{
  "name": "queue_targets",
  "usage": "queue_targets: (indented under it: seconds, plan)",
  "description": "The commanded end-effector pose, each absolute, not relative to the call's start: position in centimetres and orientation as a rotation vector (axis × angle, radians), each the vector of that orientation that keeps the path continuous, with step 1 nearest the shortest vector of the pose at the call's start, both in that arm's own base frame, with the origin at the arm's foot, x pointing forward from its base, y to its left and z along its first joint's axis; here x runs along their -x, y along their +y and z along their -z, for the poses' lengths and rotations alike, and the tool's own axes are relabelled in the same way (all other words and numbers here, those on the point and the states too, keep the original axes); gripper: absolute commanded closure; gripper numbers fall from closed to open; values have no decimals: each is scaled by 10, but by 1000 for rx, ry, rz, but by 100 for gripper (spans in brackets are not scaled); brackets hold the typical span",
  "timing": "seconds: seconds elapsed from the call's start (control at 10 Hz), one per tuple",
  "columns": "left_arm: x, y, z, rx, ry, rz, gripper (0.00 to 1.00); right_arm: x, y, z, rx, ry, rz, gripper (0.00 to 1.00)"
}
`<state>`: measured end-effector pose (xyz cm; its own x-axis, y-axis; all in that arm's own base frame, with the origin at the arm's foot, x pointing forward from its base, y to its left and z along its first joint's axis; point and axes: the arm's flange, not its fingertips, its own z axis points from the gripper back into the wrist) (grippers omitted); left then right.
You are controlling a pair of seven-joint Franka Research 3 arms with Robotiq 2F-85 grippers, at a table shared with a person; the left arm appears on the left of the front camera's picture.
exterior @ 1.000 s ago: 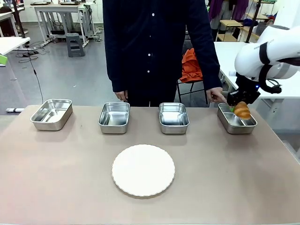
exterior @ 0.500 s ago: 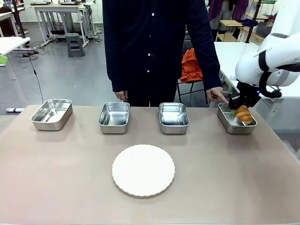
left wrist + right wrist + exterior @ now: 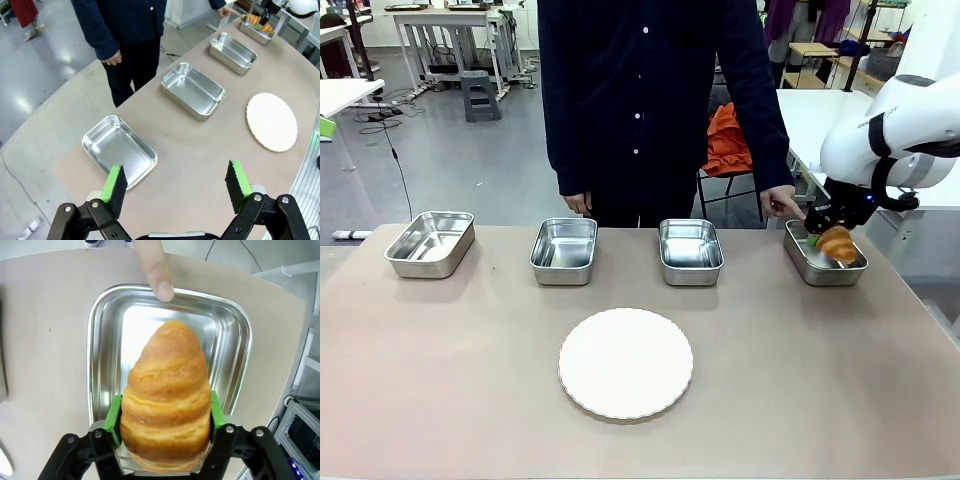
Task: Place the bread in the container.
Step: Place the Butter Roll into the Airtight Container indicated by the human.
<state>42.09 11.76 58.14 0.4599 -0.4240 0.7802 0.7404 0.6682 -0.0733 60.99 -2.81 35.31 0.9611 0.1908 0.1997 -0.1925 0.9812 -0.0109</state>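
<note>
Going left to right along the bench [image 3: 440, 380]: our left gripper [image 3: 176, 186] hangs above the near left end, its fingers [image 3: 116, 184] spread wide with nothing between them, looking down on the leftmost pan [image 3: 120, 149]. Two more empty pans [image 3: 564, 250] sit in the far row, with the white plate [image 3: 625, 362] nearer to us at the middle.

At the far right, our right gripper [image 3: 825, 236] hovers over the container [image 3: 824, 264]. The bread [image 3: 169, 396] sits between its green fingers [image 3: 114, 418], pads at both flanks; whether they press or have begun to ease off we cannot tell. The croissant's long axis runs out along the fingers, its tapered tip aimed down into the pan, whose shiny floor lies directly beyond it. A person's fingertip [image 3: 159, 277] rests on the container's far rim.

We judge the coming move turns on that alignment: bread straight over the pan, so the right arm alone need only let go.
</note>
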Motion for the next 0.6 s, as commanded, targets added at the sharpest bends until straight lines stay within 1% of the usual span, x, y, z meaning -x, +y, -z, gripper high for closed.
queue_targets:
  seconds: [0.0,0.3,0.4,0.5]
  plan:
    - [-420,117,-582,443,-823,745,0,-611,-31,-358,-22,-243,-223,0]
    - [-420,117,-582,443,-823,745,0,-609,-27,-365,-22,-261,-222,0]
    - [-420,117,-582,443,-823,745,0,-612,-23,-368,-81,-277,-171,0]
    - [-420,117,-582,443,-823,745,0,-612,-25,-362,-11,-233,-195,0]
